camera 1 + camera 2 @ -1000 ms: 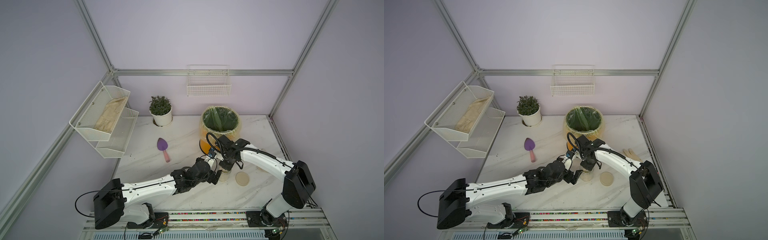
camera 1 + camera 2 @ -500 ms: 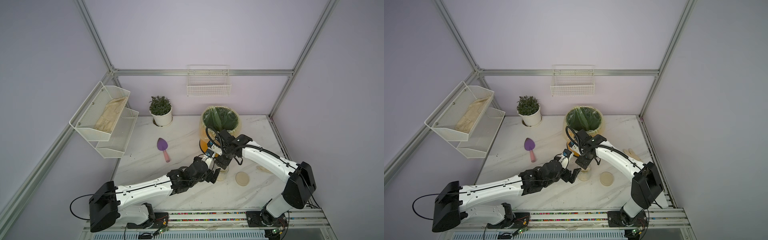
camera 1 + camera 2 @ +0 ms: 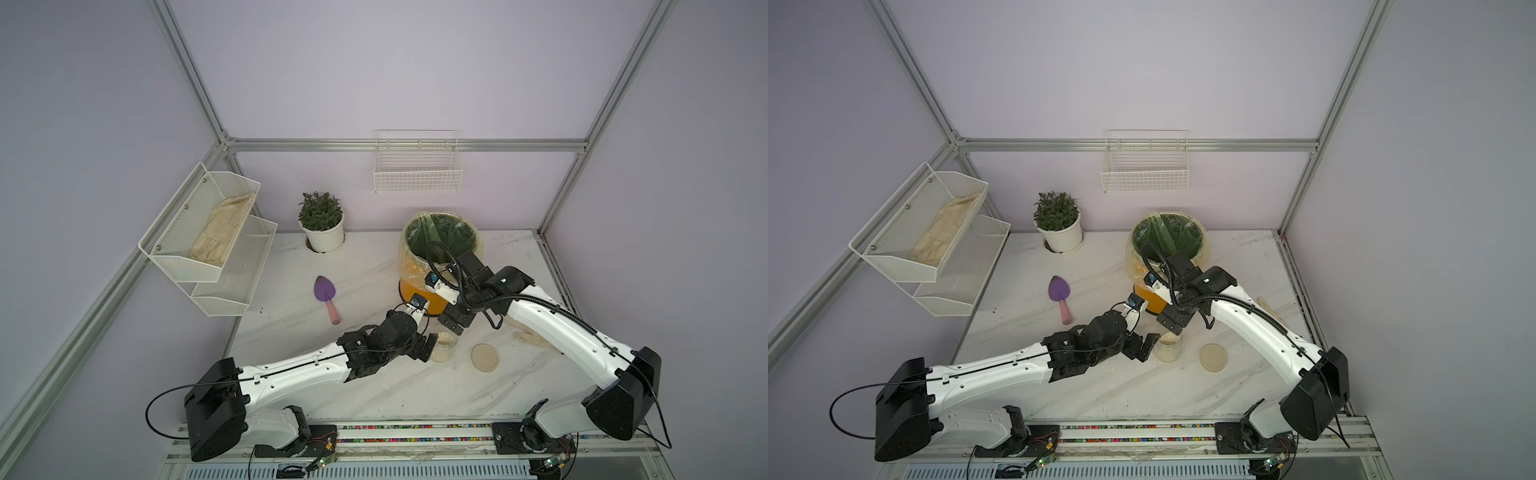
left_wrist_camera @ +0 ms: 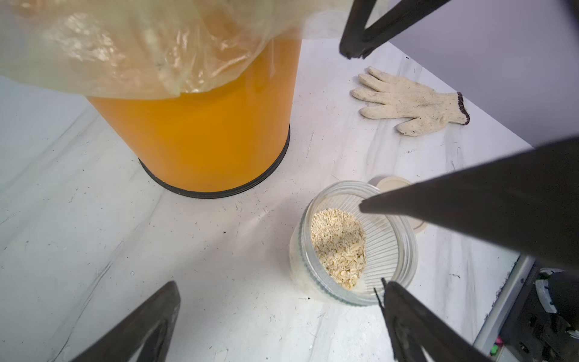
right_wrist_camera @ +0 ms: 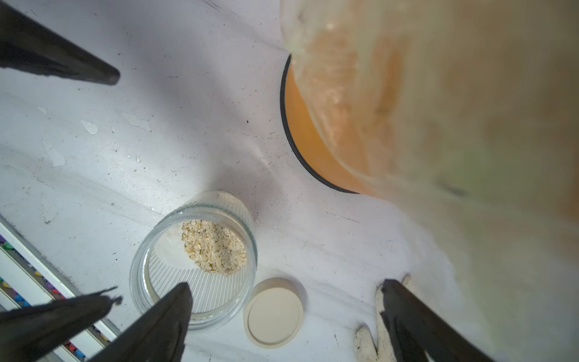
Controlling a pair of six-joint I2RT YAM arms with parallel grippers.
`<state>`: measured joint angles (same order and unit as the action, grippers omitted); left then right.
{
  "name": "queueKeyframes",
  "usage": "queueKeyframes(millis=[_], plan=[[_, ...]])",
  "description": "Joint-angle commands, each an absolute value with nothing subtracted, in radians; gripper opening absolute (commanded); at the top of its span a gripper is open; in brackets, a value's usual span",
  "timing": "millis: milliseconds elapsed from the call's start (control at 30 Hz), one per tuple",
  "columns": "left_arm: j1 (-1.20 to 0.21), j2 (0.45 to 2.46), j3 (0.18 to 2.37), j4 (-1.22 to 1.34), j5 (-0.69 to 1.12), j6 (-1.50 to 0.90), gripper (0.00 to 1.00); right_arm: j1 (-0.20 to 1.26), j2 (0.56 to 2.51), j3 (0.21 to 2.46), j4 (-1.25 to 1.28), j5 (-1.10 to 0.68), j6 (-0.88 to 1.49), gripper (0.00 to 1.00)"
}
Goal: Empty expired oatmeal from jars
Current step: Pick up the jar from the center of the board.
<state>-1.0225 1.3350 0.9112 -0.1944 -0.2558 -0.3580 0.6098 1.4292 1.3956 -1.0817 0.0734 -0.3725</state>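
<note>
Glass jar (image 3: 442, 347) upright, uncapped, oatmeal (image 4: 340, 243) inside. Left gripper (image 4: 282, 285) stretched low over table (image 3: 457, 390), jaws wide, empty; jar just ahead of one fingertip. Right gripper (image 3: 454, 324) pitched downward above, jaws wide, empty; jar beneath one fingertip.

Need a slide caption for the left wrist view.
Lidless jar holding some oatmeal stands on the table near the orange bin, a glove lying beyond.

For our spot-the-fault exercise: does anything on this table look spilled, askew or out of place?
The jar stands upright, its oatmeal lying across the bottom. Its lid lies loose beside it. A soiled work glove lies flat on the table near the orange bin.
</note>
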Motion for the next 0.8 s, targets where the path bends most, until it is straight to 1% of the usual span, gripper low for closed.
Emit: queueKeyframes(millis=[0,67,133,367,467,633,767], plan=[[-0.994,1.365,1.024,-0.232,-0.193,-0.37,1.0,0.507,1.362,1.376,-1.12,-0.008,-0.424,0.97],[-0.977,1.391,1.06,-0.253,-0.157,-0.375,1.0,0.433,1.309,1.35,-1.119,-0.076,-0.459,0.97],[-0.963,1.439,1.106,-0.292,-0.117,-0.375,1.0,0.394,1.26,1.307,-1.11,-0.143,-0.501,0.97],[-0.959,1.58,1.279,-0.464,-0.05,-0.34,1.0,0.353,1.076,1.144,-1.067,-0.363,-0.612,0.97],[-0.959,1.628,1.334,-0.53,-0.037,-0.33,1.0,0.351,1.012,1.069,-1.022,-0.402,-0.625,0.97],[-0.957,1.684,1.397,-0.608,-0.028,-0.318,0.94,0.35,0.974,0.948,-0.955,-0.442,-0.668,0.97],[-0.954,1.702,1.41,-0.631,-0.055,-0.322,0.86,0.35,0.992,0.894,-0.926,-0.483,-0.68,0.97]])
